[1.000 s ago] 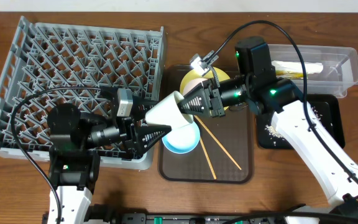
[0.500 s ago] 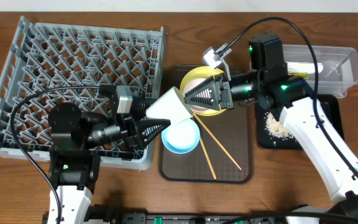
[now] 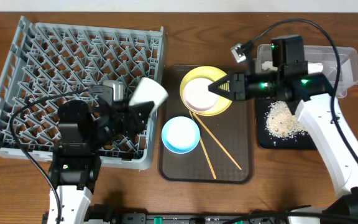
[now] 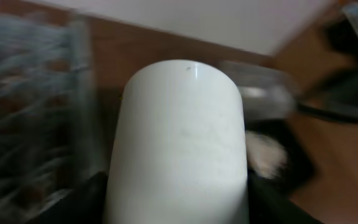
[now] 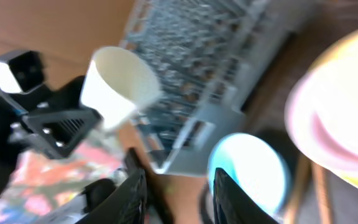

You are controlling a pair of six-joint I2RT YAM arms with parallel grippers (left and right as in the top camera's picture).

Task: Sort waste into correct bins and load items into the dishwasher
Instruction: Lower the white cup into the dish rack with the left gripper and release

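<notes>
My left gripper [image 3: 140, 107] is shut on the small white cup [image 3: 149, 93] and holds it tilted above the right edge of the grey dish rack [image 3: 73, 56]. In the left wrist view the cup [image 4: 179, 137] fills the picture between the dark fingers [image 4: 89, 199]. My right gripper [image 3: 217, 88] hangs open and empty over the yellow plate [image 3: 222, 106], which carries the white bowl [image 3: 199, 94]. In the right wrist view the gripper [image 5: 179, 199] faces the cup [image 5: 120, 84] and the light blue bowl [image 5: 250, 171]. The blue bowl [image 3: 180, 135] and two chopsticks [image 3: 219, 149] lie on the brown tray [image 3: 207, 171].
The black tray [image 3: 328, 112] at the right holds whitish food scraps [image 3: 281, 118]. Behind it stands the clear tub [image 3: 347, 62] with white and yellow-green waste inside. The right arm reaches across both bins. The dish rack [image 5: 229, 43] has many upright pegs.
The right gripper let go of the cup and drew back right over the plate. The left gripper carried the cup left and down, toward the rack.
</notes>
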